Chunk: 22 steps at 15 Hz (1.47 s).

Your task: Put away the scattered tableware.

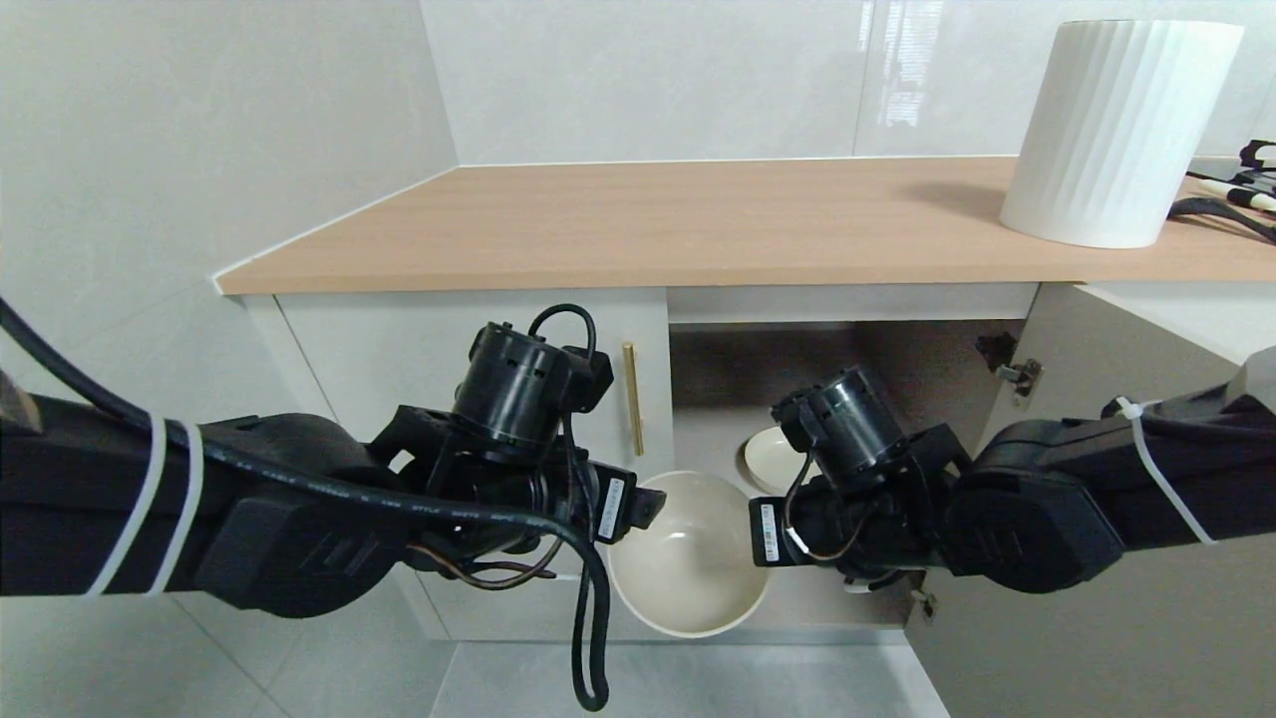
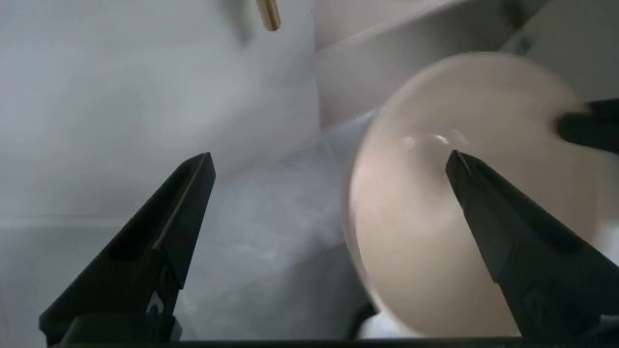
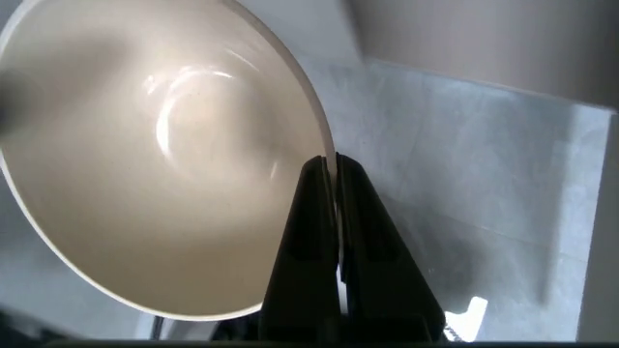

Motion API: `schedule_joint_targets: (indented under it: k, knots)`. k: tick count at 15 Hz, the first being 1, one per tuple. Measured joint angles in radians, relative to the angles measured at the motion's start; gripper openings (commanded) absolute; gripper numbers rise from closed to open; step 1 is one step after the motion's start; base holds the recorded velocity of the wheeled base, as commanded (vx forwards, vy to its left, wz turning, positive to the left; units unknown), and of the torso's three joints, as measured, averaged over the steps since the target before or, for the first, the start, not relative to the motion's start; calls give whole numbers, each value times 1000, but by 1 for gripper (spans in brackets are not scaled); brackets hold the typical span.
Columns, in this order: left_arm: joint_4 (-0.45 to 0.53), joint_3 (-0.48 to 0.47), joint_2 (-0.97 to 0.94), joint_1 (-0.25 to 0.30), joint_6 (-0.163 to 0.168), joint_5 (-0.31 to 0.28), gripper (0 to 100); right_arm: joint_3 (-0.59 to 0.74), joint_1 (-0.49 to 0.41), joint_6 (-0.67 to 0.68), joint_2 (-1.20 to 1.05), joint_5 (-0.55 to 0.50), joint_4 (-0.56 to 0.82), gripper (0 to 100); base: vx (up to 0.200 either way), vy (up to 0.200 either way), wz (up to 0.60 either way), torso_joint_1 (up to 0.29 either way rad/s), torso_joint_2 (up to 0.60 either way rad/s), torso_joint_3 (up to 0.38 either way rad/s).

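A cream bowl (image 1: 688, 563) hangs in front of the open cabinet, below the counter. My right gripper (image 1: 763, 534) is shut on its rim; in the right wrist view both fingers (image 3: 314, 222) pinch the edge of the bowl (image 3: 164, 155). My left gripper (image 1: 638, 509) sits at the bowl's opposite side and is open, its fingers spread wide (image 2: 329, 164). One left finger (image 2: 513, 242) overlaps the bowl (image 2: 426, 232); I cannot tell whether it touches. A second small cream dish (image 1: 773, 457) rests on the shelf inside the cabinet.
The cabinet's right door (image 1: 1097, 479) stands open; the left door is closed, with a brass handle (image 1: 632, 397). On the wooden countertop (image 1: 648, 219) a white ribbed cylinder (image 1: 1116, 130) stands at the right, with dark cables (image 1: 1231, 204) beyond. Grey tiled floor (image 1: 678, 683) lies below.
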Motion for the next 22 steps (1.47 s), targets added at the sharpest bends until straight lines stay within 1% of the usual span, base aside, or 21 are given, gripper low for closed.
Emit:
schedule_joint_targets:
  k: [1,6,8,14,16,22]
  knots:
    - [0,13,-12,2,-5,0,100,-17,-17,25,17,-9,0,0,0,0,0,0,0,0]
    - [-12,28,-35,5,-3,0,100,-89,-109,79,118,-52,-2,0,0,0,0,0,0,0]
    - [-12,29,-42,5,-2,0,100,-147,-152,114,171,-97,-3,0,0,0,0,0,0,0]
    - [-17,28,-46,5,0,-1,100,-277,-217,138,261,-194,-4,0,0,0,0,0,0,0]
    - [-32,27,-44,5,0,0,100,-324,-246,138,279,-201,-5,0,0,0,0,0,0,0]
    - [-34,29,-43,5,0,0,100,-405,-313,136,342,-203,-4,0,0,0,0,0,0,0]
